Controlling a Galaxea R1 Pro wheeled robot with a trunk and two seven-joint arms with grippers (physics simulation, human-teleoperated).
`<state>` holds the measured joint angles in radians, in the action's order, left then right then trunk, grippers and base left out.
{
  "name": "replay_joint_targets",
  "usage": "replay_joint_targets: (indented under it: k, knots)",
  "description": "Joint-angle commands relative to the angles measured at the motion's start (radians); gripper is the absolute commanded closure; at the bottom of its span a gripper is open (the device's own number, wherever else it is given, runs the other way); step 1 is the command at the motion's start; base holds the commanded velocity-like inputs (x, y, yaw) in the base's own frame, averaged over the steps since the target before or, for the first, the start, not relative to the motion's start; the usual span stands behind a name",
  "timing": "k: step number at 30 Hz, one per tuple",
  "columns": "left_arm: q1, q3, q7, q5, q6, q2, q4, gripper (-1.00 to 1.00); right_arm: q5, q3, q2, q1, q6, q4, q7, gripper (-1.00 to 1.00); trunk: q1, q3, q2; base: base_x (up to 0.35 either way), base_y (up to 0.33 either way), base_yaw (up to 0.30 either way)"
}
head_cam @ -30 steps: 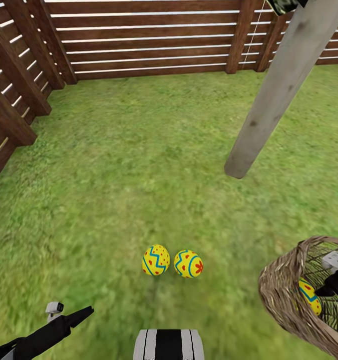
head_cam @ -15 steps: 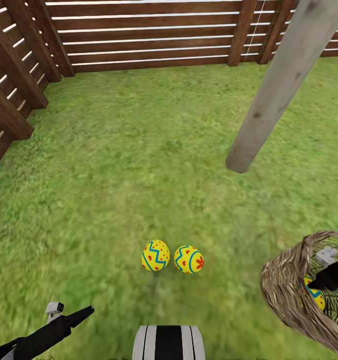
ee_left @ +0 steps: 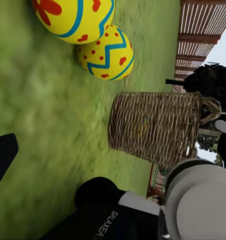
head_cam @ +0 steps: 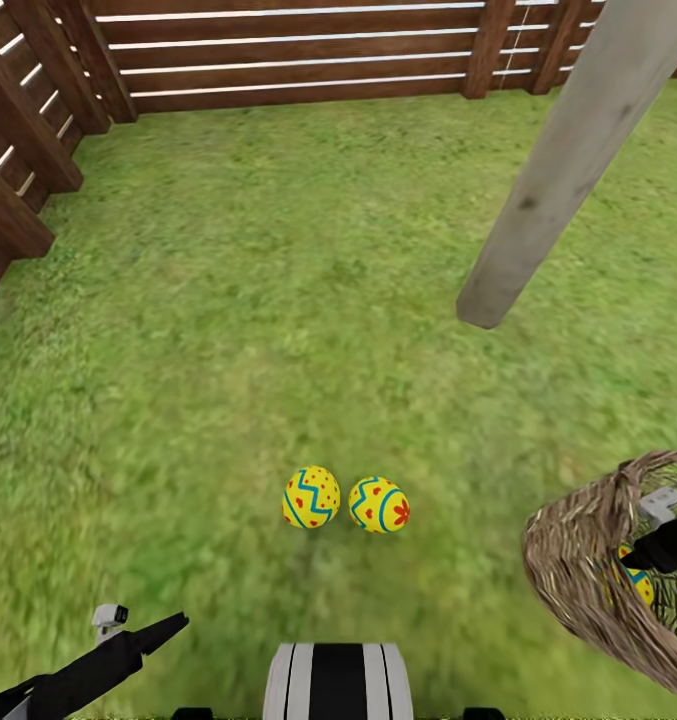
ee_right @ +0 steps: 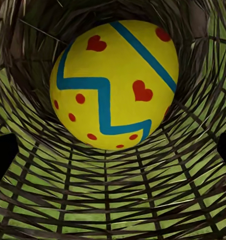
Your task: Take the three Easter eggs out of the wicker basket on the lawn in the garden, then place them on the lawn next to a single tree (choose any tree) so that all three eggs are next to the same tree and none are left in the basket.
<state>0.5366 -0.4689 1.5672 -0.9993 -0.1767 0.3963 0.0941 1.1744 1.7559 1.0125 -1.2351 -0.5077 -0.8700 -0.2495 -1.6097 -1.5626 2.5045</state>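
Note:
Two yellow Easter eggs [head_cam: 311, 497] [head_cam: 378, 505] lie side by side on the lawn [head_cam: 228, 330], a short way from the pale trunk of the tree [head_cam: 563, 180]. The left wrist view shows the same eggs [ee_left: 75, 17] [ee_left: 106, 55] with the wicker basket [ee_left: 155, 127] behind them. The basket [head_cam: 578, 560] stands at the lower right. My right gripper [head_cam: 658, 548] reaches into it, open, and the third egg [head_cam: 640, 585] lies just beyond it. The right wrist view has that egg [ee_right: 115, 82] on the basket's weave [ee_right: 113, 200] ahead of the gripper [ee_right: 113, 150], untouched. My left gripper [head_cam: 168, 628] hovers open, low over the grass.
A brown slatted fence [head_cam: 298, 50] runs along the back and the left side [head_cam: 18, 170]. Open grass stretches between the fence, the trunk and the eggs. My own striped base [head_cam: 336, 682] sits at the lower middle.
The head camera has shifted, so fence and trunk slid upward in the picture. My right gripper sits slightly further into the basket, covering more of the egg. The two eggs on the grass have not moved.

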Motion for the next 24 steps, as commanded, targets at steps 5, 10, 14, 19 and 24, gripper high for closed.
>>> replay_joint_targets:
  k: [5, 10, 14, 19, 24]
  knots:
    - [0.0, -0.008, 0.004, -0.007, -0.01, 0.001, 0.0, -1.0, 0.004, 0.007, -0.002, -0.003, 0.0, -0.001, 0.011, -1.0, -0.002, -0.02, 0.002, 0.0, 0.0, 0.0]
    - [0.0, -0.008, 0.004, -0.007, -0.01, 0.001, 0.001, -1.0, 0.004, 0.006, -0.003, -0.003, 0.001, -0.001, 0.013, -1.0, -0.004, -0.039, 0.003, 0.0, 0.0, 0.0]
    - [0.0, -0.008, 0.004, -0.007, -0.01, 0.001, 0.0, -1.0, 0.003, 0.004, -0.003, -0.004, 0.001, -0.001, 0.013, -1.0, -0.006, -0.055, 0.004, 0.0, 0.0, 0.0]
    - [0.0, -0.007, 0.004, -0.005, 0.005, 0.002, 0.0, -1.0, 0.003, 0.003, -0.003, -0.003, 0.001, -0.001, 0.013, -1.0, -0.008, -0.074, 0.005, 0.0, 0.0, 0.0]
    - [0.0, -0.008, 0.004, 0.0, 0.013, 0.001, 0.002, -1.0, 0.003, 0.002, -0.008, -0.004, 0.002, -0.001, 0.013, -1.0, -0.011, -0.094, 0.006, 0.0, 0.0, 0.0]
